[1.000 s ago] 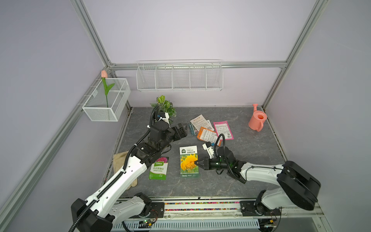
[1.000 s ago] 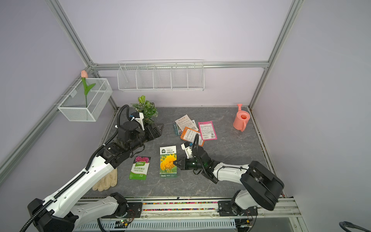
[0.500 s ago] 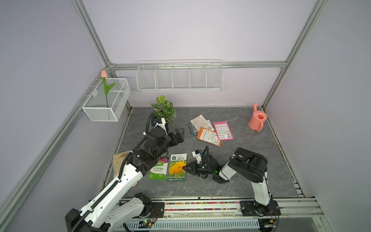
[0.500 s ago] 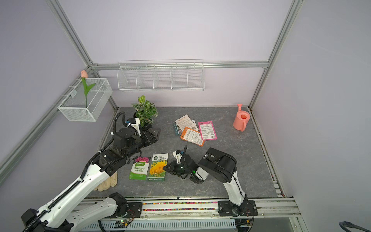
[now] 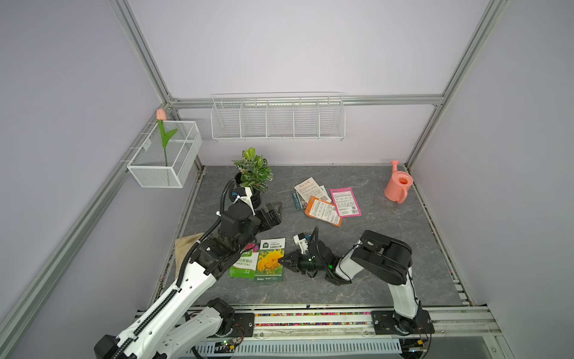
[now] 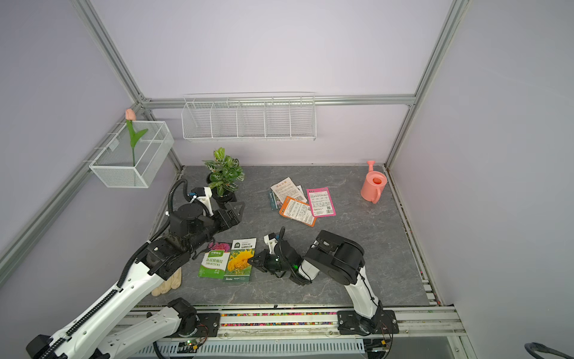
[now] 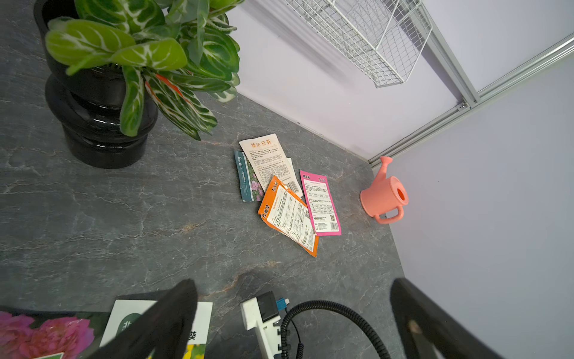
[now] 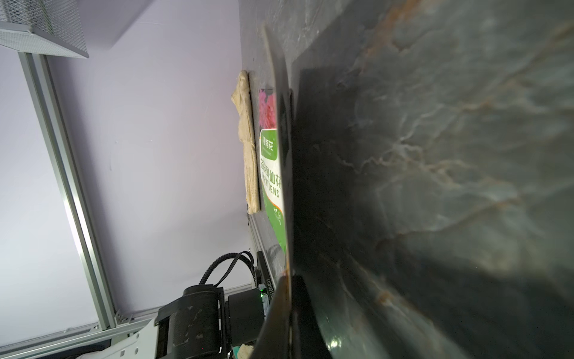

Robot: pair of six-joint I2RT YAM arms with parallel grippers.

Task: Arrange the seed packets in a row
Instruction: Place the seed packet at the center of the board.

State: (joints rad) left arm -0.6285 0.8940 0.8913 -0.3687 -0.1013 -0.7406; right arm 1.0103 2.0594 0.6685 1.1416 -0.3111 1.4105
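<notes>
Near the tabletop's front, the left packet and right packet lie side by side, touching. The glove lies left of them at the edge. The right fingers meet the right packet's right edge. Behind and to the right, four packets overlap in a heap. The plant stands back left, the watering can back right. A rack hangs on the back wall, a basket on the left wall.

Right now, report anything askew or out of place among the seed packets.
At the back, the orange paper packet lies tilted over the white printed packet, against the pink packet; a teal packet is half buried: a heap.
</notes>
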